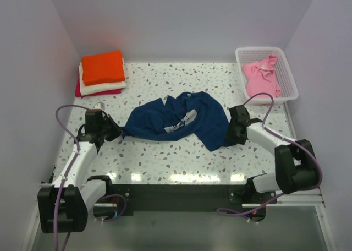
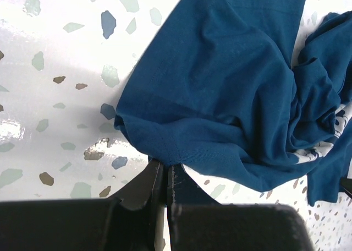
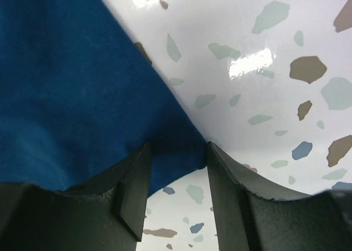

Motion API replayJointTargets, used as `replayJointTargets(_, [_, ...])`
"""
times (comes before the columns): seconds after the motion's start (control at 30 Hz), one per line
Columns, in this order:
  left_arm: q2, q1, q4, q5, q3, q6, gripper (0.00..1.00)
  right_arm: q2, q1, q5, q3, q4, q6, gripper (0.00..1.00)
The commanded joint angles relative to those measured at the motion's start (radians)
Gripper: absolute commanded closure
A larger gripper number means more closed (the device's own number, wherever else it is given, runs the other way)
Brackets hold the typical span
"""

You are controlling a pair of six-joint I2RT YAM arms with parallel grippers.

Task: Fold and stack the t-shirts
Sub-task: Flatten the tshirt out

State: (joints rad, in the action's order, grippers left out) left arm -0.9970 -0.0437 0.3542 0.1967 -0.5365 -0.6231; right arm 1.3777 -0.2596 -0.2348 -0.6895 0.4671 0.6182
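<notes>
The left claw (image 2: 166, 174) pinches the blue shirt's (image 2: 220, 86) left edge. The right claw (image 3: 177, 171) gapes around its right corner, open table (image 3: 264, 97) beside.

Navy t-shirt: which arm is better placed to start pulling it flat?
Probably left: the left claw is shut on the navy t-shirt hem; the right claw stands open around the far corner, not gripping.

Top view: high behind the arms (image 1: 80, 160), looking down on the whole table (image 1: 165, 163). Wrist views: close-up, each on one edge of the navy t-shirt (image 1: 165, 121), seen in all three.
</notes>
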Motion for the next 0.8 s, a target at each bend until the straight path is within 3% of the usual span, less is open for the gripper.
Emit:
replayJointTargets(0.0, [0.014,-0.008,-0.044,0.030,-0.008,0.023,1.00,0.044,0.003,0.037,0.018,-0.088,0.032,0.52])
replayJointTargets(0.07, [0.014,-0.010,-0.046,0.038,-0.006,0.020,1.00,0.060,0.002,0.035,0.002,-0.084,0.034,0.53])
replayJointTargets(0.2, [0.018,-0.008,-0.046,0.041,-0.005,0.020,1.00,0.044,0.002,0.045,-0.025,-0.065,0.026,0.77])
replayJointTargets(0.23, [0.018,-0.008,-0.049,0.043,-0.006,0.020,1.00,0.012,0.003,0.051,-0.045,-0.044,0.025,0.89])
replayJointTargets(0.33, [0.014,-0.008,-0.055,0.056,-0.008,0.020,1.00,-0.058,0.003,0.052,-0.120,0.024,0.012,1.00])
replayJointTargets(0.47, [0.008,-0.008,-0.070,0.089,-0.014,0.022,1.00,-0.207,0.005,0.028,-0.272,0.126,-0.012,1.00])
replayJointTargets(0.77, [0.006,-0.008,-0.061,0.151,-0.036,0.022,1.00,-0.304,0.005,-0.037,-0.588,0.266,-0.061,1.00])
